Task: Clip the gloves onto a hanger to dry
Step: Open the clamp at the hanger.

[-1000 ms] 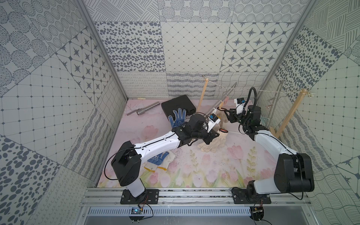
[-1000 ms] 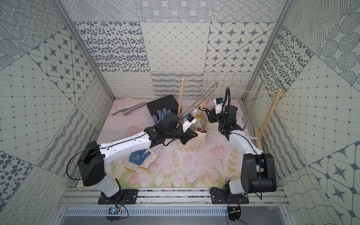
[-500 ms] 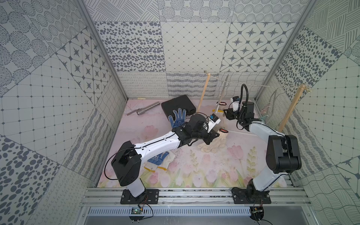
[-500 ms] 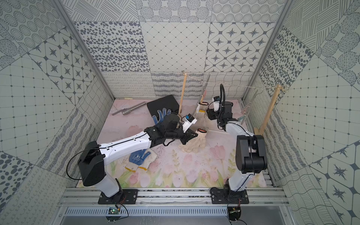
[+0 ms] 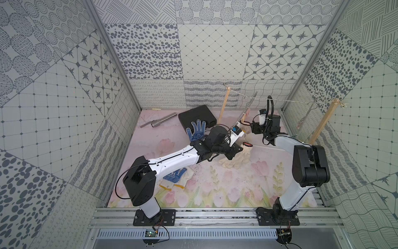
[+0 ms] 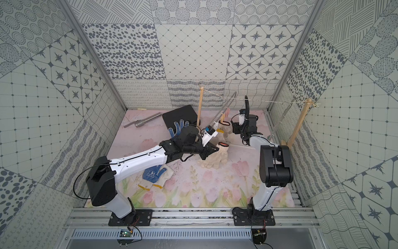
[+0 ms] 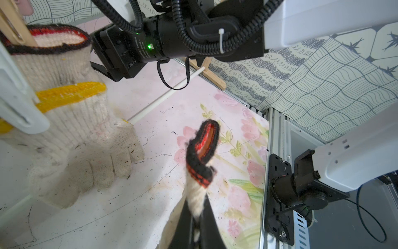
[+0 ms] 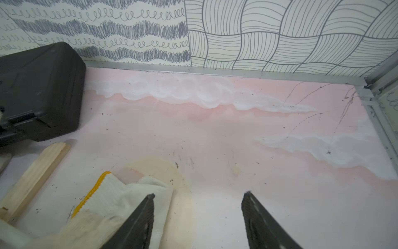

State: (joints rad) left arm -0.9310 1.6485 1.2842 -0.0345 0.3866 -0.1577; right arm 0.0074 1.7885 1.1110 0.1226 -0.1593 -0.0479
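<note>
One cream glove (image 5: 239,158) was pinched in the left gripper (image 7: 197,207), long axis tilted, red-black cuff uppermost, fingers drooping toward the mat (image 5: 215,185); the right gripper (image 8: 198,194) stood spread, empty.

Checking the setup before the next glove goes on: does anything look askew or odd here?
Yes. The grey hanger hangs steeply tilted from the string, not level, and the gloves at its low end sag with fingertips on the gritty mat. A blue-dotted glove lies partly on the black case.
</note>
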